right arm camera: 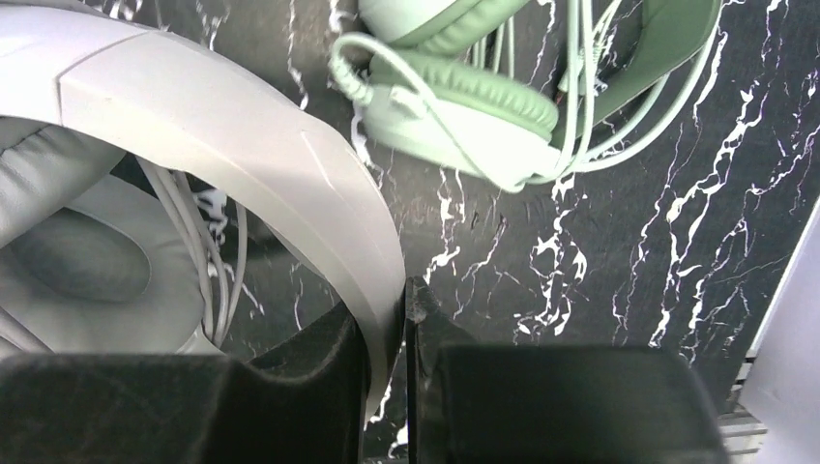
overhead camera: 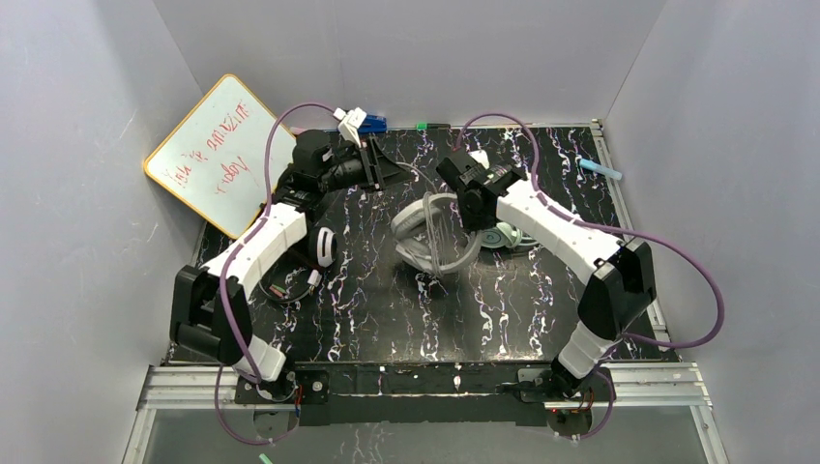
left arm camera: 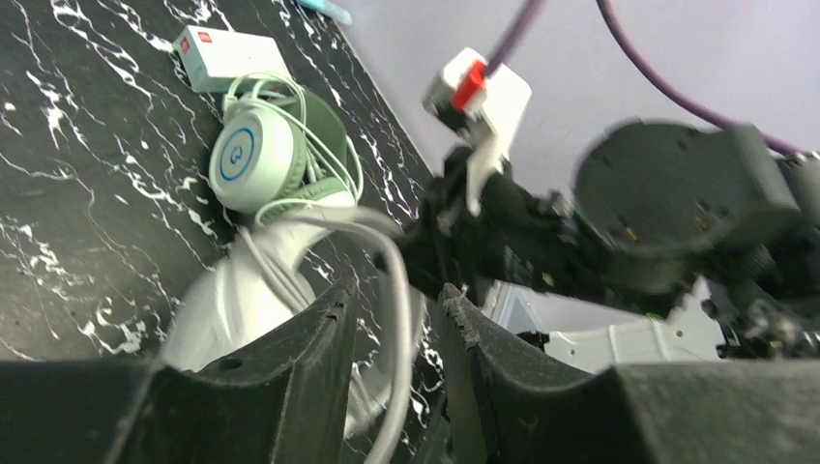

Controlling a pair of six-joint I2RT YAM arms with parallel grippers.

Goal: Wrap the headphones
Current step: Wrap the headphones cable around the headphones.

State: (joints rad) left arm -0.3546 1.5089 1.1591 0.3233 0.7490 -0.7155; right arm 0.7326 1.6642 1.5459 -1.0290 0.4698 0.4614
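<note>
Left gripper (overhead camera: pixel 385 166): over the far middle of the table (overhead camera: pixel 387 324), tilted. Jaws a little apart, with the grey cable (left arm camera: pixel 395 329) running between them. Cannot tell if it is actually nipped; the wrist view is blurred.
Right gripper (right arm camera: pixel 387 311): near the table centre, jaws almost together, pinching the edge of the grey headset's headband.
Grey headset (overhead camera: pixel 425 242): held up off the table by the right gripper, above the table centre. Its cable loops over the band and rises to the left gripper.
Mint-green headset (overhead camera: pixel 505 237): just right of the grey one, partly under the right arm. Pale cable wound around the cups and band.
Black-and-white headset (overhead camera: pixel 324 246): toward the left edge, beside the left forearm and well apart from the other two.
White box (left arm camera: pixel 227 53): flat on the table just beyond the mint-green headset, with a red mark on one end.
Whiteboard (overhead camera: pixel 218 150): leaning at the far left corner, red writing on it, unreadable.
Pale blue pen (overhead camera: pixel 600 169): at the far right corner, by the table edge.
</note>
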